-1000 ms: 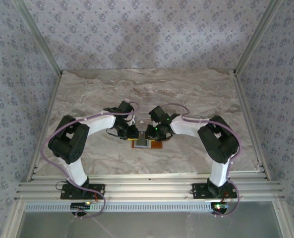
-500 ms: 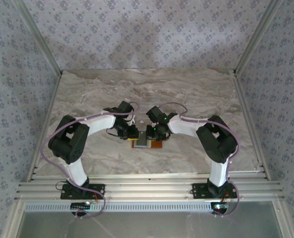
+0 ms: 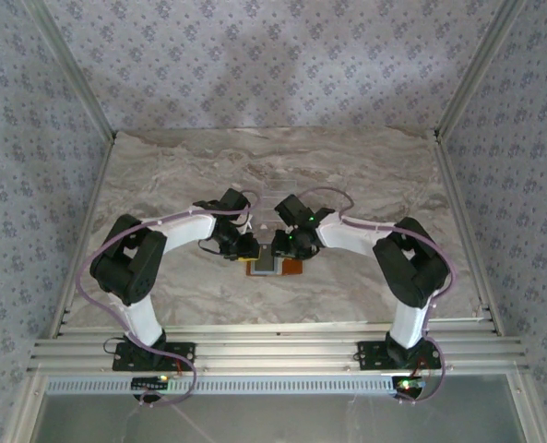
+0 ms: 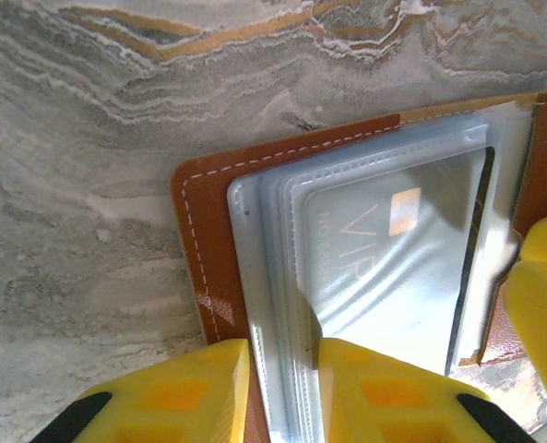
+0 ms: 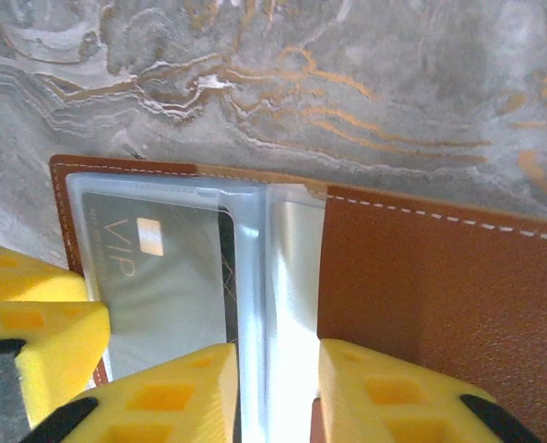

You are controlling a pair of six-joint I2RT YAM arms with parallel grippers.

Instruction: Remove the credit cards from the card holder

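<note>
So the card holder (image 3: 274, 266) lies open on the bench (image 3: 365, 175) under both claws. The left claw (image 4: 284, 355) is narrow, pinching its clear sleeves, with the silver VIP credit card (image 4: 384, 268) just past the fingertips. The right claw (image 5: 278, 355) straddles the sleeve fold; can't tell if it's gripping.

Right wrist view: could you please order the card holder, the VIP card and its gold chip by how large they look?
1. card holder, brown leather with clear sleeves, across most of the lower picture.
2. VIP card, inside the left sleeve, its lower part hidden.
3. gold chip on that card, clearly the smallest.
</note>
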